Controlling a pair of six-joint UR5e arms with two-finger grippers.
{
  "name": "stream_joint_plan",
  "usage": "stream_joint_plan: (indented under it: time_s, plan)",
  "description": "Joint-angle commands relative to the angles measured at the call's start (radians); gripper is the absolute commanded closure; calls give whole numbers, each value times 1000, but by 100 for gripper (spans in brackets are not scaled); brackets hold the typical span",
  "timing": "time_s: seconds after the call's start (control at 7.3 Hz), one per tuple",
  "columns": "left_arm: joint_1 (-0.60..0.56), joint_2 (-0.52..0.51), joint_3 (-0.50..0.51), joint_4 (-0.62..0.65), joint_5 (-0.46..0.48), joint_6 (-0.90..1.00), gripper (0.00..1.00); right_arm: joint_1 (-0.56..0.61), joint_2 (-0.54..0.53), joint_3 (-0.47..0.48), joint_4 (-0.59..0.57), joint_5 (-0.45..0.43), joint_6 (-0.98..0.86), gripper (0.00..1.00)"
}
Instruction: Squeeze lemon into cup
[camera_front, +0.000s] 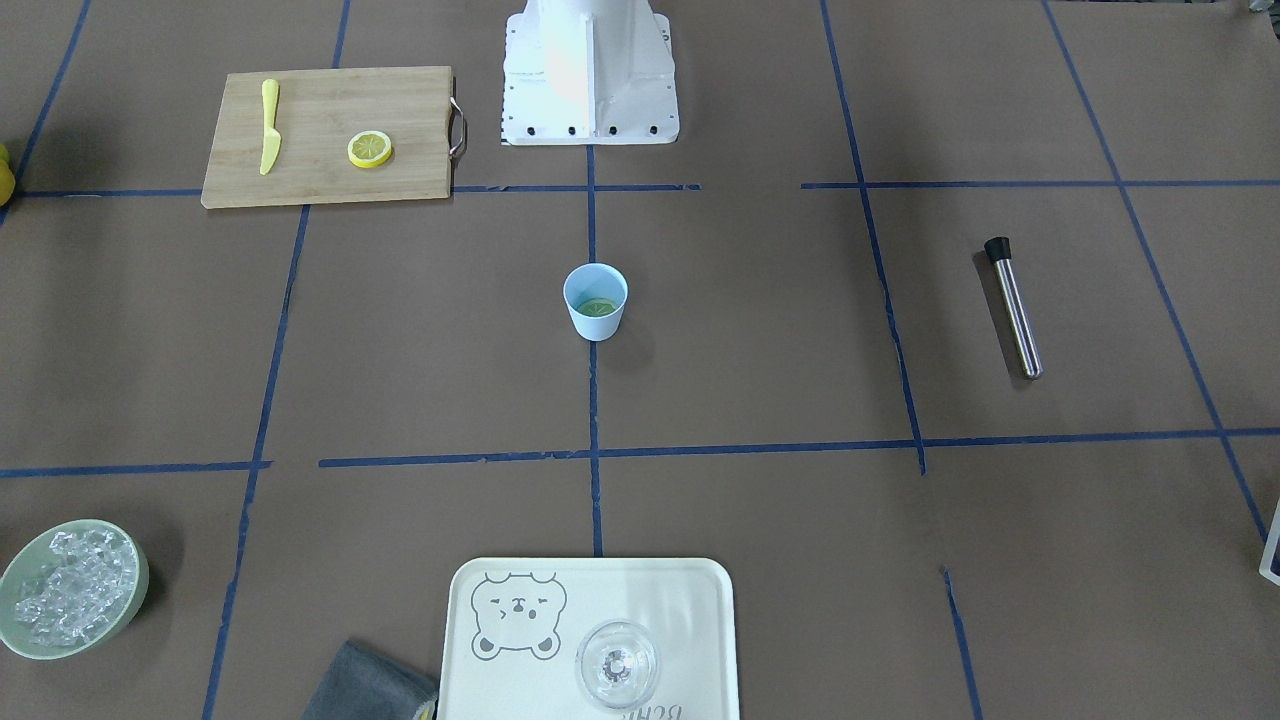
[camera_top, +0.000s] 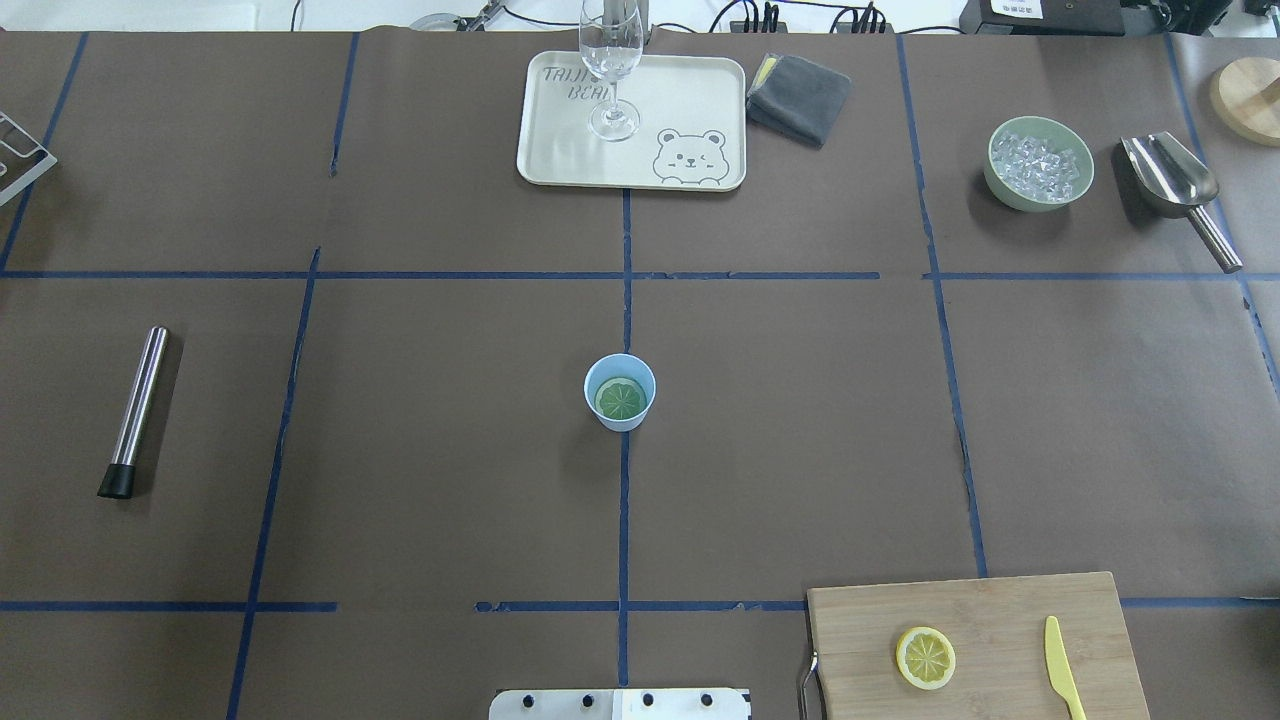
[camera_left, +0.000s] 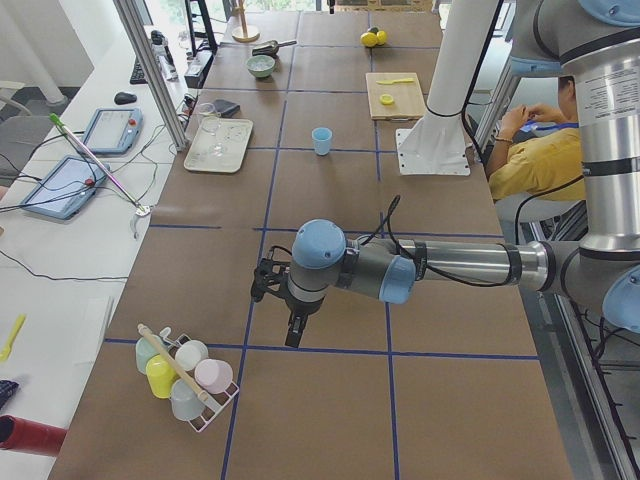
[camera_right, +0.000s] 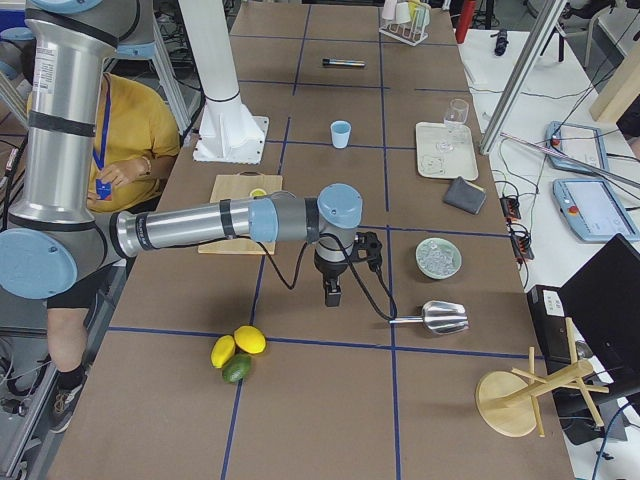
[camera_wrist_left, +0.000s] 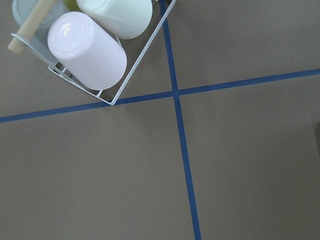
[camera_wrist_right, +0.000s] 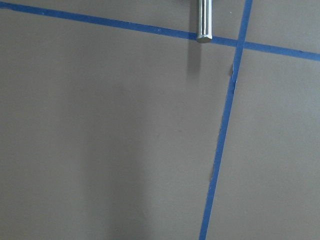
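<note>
The light-blue cup stands upright at the table's middle, also in the front view. One lime slice lies flat inside it. A lemon slice lies on the wooden cutting board beside the yellow knife. Neither gripper shows in the overhead or front view. The left gripper hangs over the table's left end near a cup rack. The right gripper hangs over the right end near the scoop. I cannot tell whether either is open or shut.
A tray with a clear glass, a grey cloth, a bowl of ice and a metal scoop line the far side. A steel muddler lies left. The left wrist view shows the rack's cups.
</note>
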Motion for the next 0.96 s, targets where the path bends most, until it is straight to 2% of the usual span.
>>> stream_joint_plan:
  time_s: [0.0, 0.27, 0.55, 0.82]
  plan:
    - [4, 2, 5, -1, -43, 0, 0, -1, 26, -57, 5, -4, -5, 0]
    - [4, 5, 7, -2, -24, 0, 0, 1, 16, -80, 6, -2, -9, 0]
    - [42, 1, 11, 7, 69, 0, 0, 1, 20, -81, 6, -8, -11, 0]
    - [46, -4, -13, 170, 69, 15, 0, 1, 11, -77, 8, -22, -23, 0]
